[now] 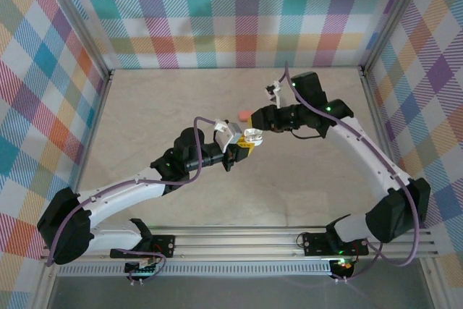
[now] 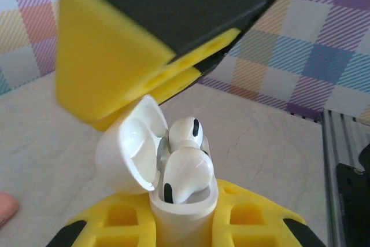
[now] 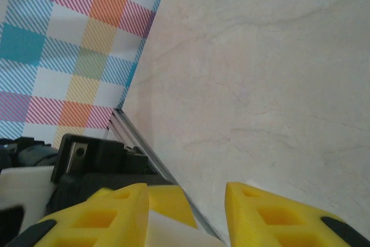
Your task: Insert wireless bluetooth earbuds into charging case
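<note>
- Underneath it all, a beige marbled tabletop (image 1: pixel 145 106) spreads between pastel checked cloth walls (image 1: pixel 217 12).
- Two white-and-black arms reach in from the near edge and meet close together above the middle of the table.
- At that meeting point the left gripper (image 2: pixel 184 227) is clamped on a white pebble-shaped plastic charging case (image 2: pixel 185 218). Its yellow fingers press the lower body from both sides and hold the case clear of the table.
- From the opposite side, the right gripper (image 3: pixel 186 201) hangs just over the case with its yellow fingers parted. A white edge shows low in the gap between them. Whether a finger touches the lid cannot be told.
- The case's hinged lid stands swung back, towards the left in the left wrist view.
- Two glossy white plastic earbuds sit in the case's mouth. The nearer one (image 2: pixel 186 174) rides high and tilted, and the farther one (image 2: pixel 186 132) is just behind it.
- On the table beyond the grippers lies a small salmon-pink piece (image 1: pixel 244 114), too small to identify.
</note>
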Robot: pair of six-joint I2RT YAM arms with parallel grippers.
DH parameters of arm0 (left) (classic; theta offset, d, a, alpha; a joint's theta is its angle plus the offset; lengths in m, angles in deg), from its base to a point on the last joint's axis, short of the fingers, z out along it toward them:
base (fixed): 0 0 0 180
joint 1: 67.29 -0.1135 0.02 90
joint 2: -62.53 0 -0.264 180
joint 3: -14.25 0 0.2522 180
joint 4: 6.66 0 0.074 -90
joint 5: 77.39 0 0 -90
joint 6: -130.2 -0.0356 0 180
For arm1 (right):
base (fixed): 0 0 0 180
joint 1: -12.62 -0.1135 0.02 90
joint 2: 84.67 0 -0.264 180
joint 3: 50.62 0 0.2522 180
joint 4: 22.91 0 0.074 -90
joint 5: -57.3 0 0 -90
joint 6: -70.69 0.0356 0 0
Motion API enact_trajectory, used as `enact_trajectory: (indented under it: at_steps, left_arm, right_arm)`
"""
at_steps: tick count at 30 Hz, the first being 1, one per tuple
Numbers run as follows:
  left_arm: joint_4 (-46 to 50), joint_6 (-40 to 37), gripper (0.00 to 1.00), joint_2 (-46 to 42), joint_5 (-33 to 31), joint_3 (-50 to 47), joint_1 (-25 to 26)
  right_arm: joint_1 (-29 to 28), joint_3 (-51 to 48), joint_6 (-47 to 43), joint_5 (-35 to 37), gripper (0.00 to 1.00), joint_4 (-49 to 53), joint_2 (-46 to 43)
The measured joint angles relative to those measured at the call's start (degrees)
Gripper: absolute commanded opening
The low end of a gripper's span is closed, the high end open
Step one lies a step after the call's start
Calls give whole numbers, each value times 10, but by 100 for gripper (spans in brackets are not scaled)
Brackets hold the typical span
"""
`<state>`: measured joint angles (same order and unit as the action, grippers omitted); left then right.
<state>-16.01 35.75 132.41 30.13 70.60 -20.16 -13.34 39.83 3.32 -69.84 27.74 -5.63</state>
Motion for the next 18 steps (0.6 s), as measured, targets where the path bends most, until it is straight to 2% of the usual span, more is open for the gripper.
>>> enact_trajectory:
  at_steps: [11,13,15,18]
  left_arm:
    - [-12,37,0,0,-9,0,-14]
    - [-12,39,0,0,-9,0,-15]
    - [-12,44,0,-1,-9,0,-16]
    - [-11,49,0,-5,-4,-1,-17]
  right_arm:
    - [0,-40,-28,-8,41,-35,-111]
    - [0,-47,-33,-2,43,-45,-125]
    - [0,-51,-37,7,50,-51,-134]
    - [0,-55,-42,24,52,-56,-136]
